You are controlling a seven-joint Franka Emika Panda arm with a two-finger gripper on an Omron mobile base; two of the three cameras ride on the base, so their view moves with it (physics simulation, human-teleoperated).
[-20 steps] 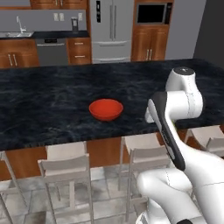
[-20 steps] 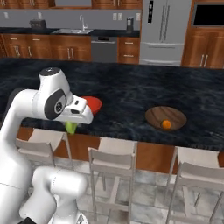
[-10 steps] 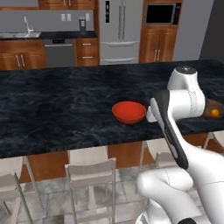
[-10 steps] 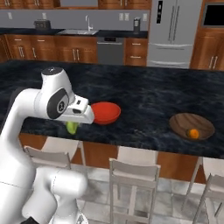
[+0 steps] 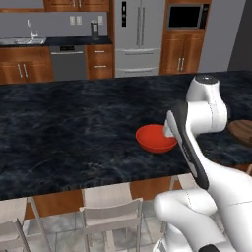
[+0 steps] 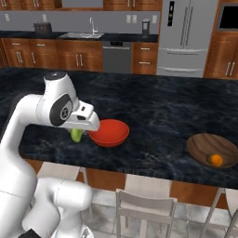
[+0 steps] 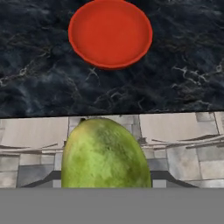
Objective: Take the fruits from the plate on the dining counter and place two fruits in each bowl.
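Observation:
My gripper is shut on the green oblong fruit, held over the near edge of the dining counter, just left of the glossy red bowl. From the hand, the fruit looms large and hides the fingertips, with the empty red bowl ahead on the black slab. To the right, the wooden bowl holds the orange ball. The left base view has the red bowl beside my forearm and the wooden bowl's rim at the right edge. The plate is out of view.
Pale stools line the near side of the counter, below the hand. Wooden cabinets, a sink and a steel fridge run along the far wall beyond the slab.
The whole scene has slid to the right in both base views, so the camera has moved. The red bowl now lies closer to my hand. The green fruit stays gripped.

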